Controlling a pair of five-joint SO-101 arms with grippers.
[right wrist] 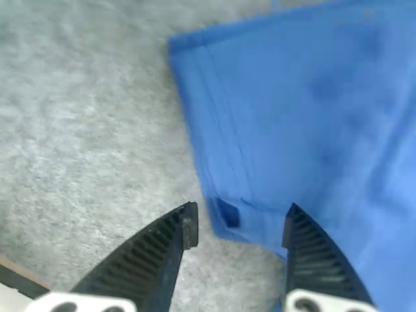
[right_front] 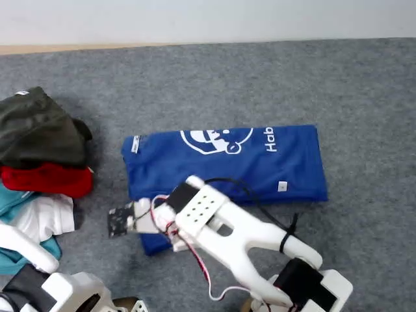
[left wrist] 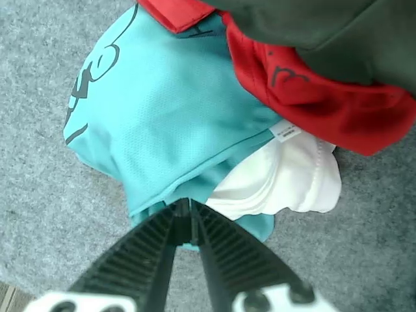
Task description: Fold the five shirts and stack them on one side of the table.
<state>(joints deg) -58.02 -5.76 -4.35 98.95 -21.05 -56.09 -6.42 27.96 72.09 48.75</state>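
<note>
I see the right claw [right wrist: 239,224] spread, one finger on either side of a corner of the folded blue shirt [right wrist: 312,117] on the worktop [right wrist: 78,97]. The left claw [left wrist: 190,211] is pressed together, with the heaped teal shirt [left wrist: 169,117] and white shirt [left wrist: 292,182] directly ahead of its tips.

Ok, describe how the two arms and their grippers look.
Both arms are white plastic shells, the right arm and left arm, with black motor blocks at the joints. The right arm carries a black cable, thin red and white wires and a white plate with rows of small holes. The right gripper and left gripper have black, ribbed, tapering fingers on white bases.
</note>
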